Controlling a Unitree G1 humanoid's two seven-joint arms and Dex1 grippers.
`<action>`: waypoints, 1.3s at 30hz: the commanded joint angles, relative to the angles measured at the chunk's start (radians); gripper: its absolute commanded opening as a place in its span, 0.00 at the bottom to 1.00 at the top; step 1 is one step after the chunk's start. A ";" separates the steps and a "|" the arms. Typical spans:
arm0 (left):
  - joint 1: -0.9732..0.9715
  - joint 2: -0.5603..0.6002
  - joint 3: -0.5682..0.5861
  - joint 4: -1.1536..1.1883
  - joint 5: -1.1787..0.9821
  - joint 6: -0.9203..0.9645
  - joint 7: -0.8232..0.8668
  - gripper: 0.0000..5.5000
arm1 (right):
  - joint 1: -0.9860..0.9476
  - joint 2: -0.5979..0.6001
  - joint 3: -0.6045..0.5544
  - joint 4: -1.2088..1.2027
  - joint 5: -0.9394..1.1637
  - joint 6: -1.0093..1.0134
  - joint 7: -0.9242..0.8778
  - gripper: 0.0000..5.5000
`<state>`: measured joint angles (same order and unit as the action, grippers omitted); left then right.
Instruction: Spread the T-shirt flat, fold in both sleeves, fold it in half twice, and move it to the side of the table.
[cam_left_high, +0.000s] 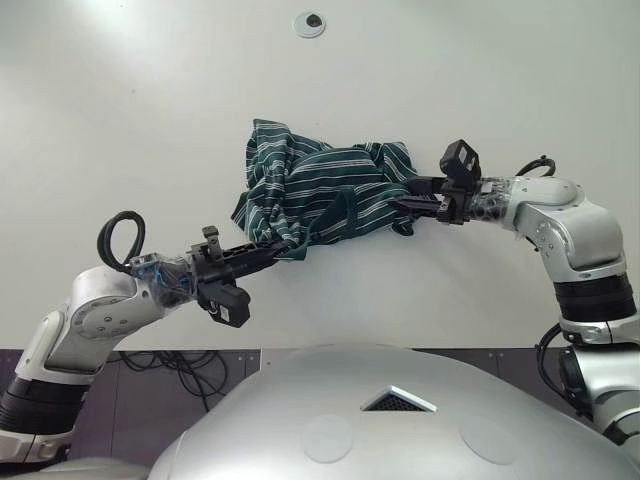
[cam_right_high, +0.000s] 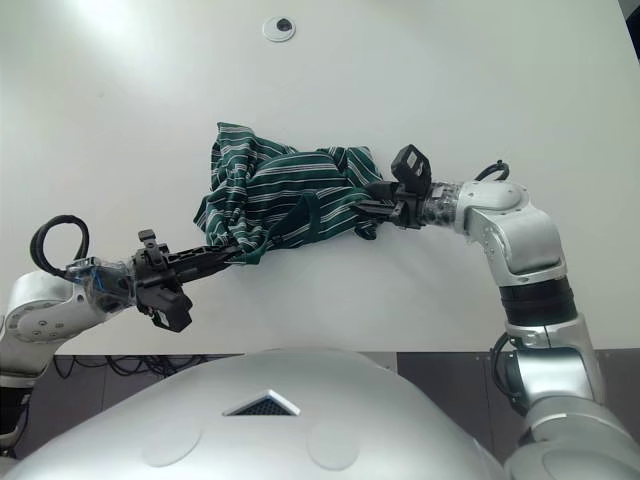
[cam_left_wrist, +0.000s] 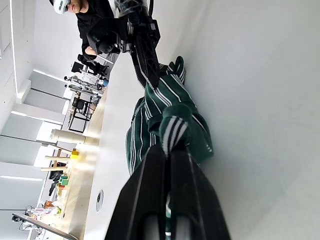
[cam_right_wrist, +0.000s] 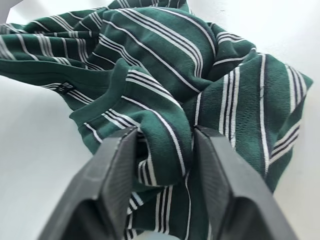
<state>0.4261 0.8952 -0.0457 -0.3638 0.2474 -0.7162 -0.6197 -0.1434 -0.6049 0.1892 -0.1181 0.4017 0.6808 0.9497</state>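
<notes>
The T-shirt (cam_left_high: 320, 190) is dark green with thin white stripes, crumpled into a bunched heap of folds and ridges rather than spread flat. It lies near the middle of the white table (cam_left_high: 150, 120). Its near left edge is pinched in the left gripper (cam_left_high: 281, 244), and a fold at its right end is clamped in the right gripper (cam_left_high: 408, 203).

In the middle of the left eye view, you cannot pick out sleeves or hem on the bunched T-shirt (cam_left_high: 320, 190). The tips of the left gripper (cam_left_high: 278, 247) and right gripper (cam_left_high: 405, 204) are buried in its folds. At top centre, the round disc (cam_left_high: 309, 24) is too small to identify.
</notes>
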 joint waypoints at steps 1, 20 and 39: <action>-0.016 0.001 -0.004 -0.013 0.007 0.019 -0.013 0.00 | 0.003 -0.020 -0.007 -0.022 0.001 0.012 0.003 0.23; -0.473 -0.080 0.132 0.160 0.042 0.130 0.154 0.00 | -0.152 0.067 -0.141 0.026 -0.113 -0.294 -0.194 0.00; -1.844 -0.317 -0.201 1.564 0.325 0.138 0.344 0.00 | -1.117 0.186 -0.232 1.211 -0.336 -0.958 -0.499 0.00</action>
<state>-1.3383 0.5897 -0.2433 1.1477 0.5708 -0.5972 -0.3010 -1.1910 -0.4196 -0.0215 1.0363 0.0765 -0.2516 0.4815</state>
